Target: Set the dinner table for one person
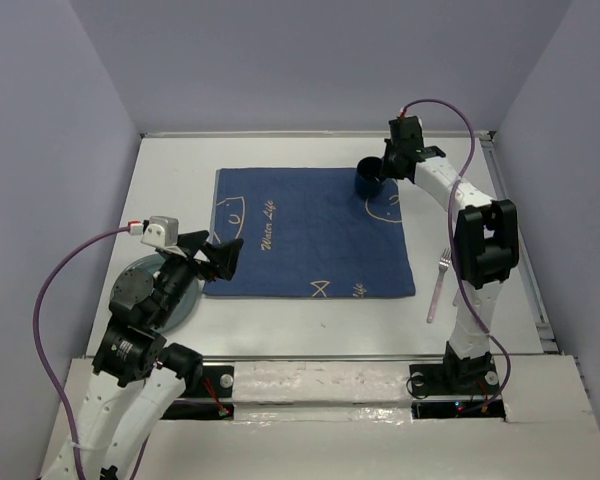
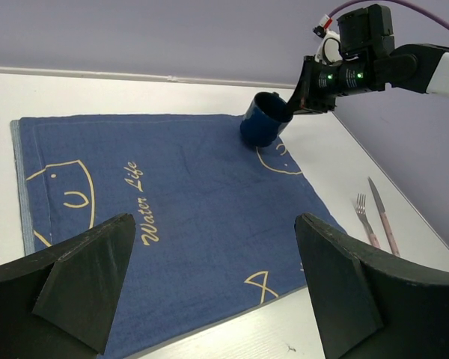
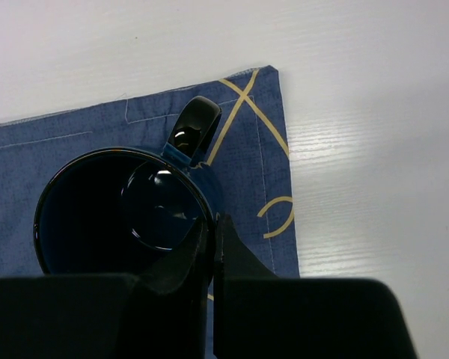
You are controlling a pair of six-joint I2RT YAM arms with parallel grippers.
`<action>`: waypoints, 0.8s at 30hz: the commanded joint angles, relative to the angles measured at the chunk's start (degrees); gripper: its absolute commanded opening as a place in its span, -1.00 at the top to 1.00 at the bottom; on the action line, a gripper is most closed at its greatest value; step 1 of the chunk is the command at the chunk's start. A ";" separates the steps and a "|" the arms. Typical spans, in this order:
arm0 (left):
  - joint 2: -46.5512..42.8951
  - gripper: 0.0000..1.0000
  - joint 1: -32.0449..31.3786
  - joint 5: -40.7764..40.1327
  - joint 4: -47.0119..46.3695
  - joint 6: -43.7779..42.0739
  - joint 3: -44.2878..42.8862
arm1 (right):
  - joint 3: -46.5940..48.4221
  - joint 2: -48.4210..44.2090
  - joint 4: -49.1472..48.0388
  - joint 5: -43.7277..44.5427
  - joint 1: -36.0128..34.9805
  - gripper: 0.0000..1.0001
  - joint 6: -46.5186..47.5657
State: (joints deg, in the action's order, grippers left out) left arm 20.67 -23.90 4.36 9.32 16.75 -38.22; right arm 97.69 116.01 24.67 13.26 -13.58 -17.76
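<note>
While the right gripper (image 3: pixel 213 232) is clenched on the rim of the mug (image 3: pixel 120 217), one finger inside the wall and one outside, the left gripper (image 2: pixel 217 277) hangs fully released with nothing between its fingers.

Everything rests on the white table (image 1: pixel 310 320), which fills the view from the arm bases at the near edge to the far wall. A blue cloth (image 1: pixel 300 240) lies flat across its middle.

The mug is at the cloth's far right corner, directly beneath the right gripper, which grips the side of the rim nearest the arm. It leans slightly. Whether its base touches the cloth cannot be told. Its handle points toward the cloth's far edge, away from the fingers. The right arm is far nearer to the mug, and the left arm is well apart from it, so setting it down looks like the right arm's job.

The plate (image 1: pixel 188 298) sits by the table's near left, just beside the cloth's near left corner and mostly hidden under the left arm. The left gripper hovers over the middle of the cloth's left edge.

The fork (image 2: pixel 363 217) and knife (image 2: pixel 382 213) lie side by side on bare table past the cloth's right edge, their long axes running near to far.

Count: one mug, one plate, one fork, one knife, one cloth.
</note>
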 commanded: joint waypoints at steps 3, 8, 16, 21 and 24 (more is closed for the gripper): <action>0.69 -0.98 0.26 -0.14 -2.03 -1.02 -0.28 | 4.00 0.53 -3.66 2.38 0.14 1.00 0.36; 0.87 -0.98 0.26 -0.23 -2.03 -1.02 -0.28 | 4.96 2.12 -3.66 3.71 0.14 1.00 0.36; 1.13 -0.98 0.52 -0.23 -2.03 -1.02 -0.28 | 4.79 3.96 -3.92 5.64 0.14 1.00 -1.14; 1.48 -0.98 0.70 -0.75 -2.03 -0.85 -0.37 | 3.82 2.47 -4.45 5.73 0.14 0.11 -1.84; 2.01 -0.98 1.22 -1.72 -1.76 -0.50 -0.45 | 3.74 -0.07 -4.54 4.07 0.14 -0.34 -1.75</action>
State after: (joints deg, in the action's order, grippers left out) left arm 21.43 -23.49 3.92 9.30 16.75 -38.22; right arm 99.57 120.64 23.49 17.72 -13.52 -19.18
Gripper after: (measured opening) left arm 0.989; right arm 0.596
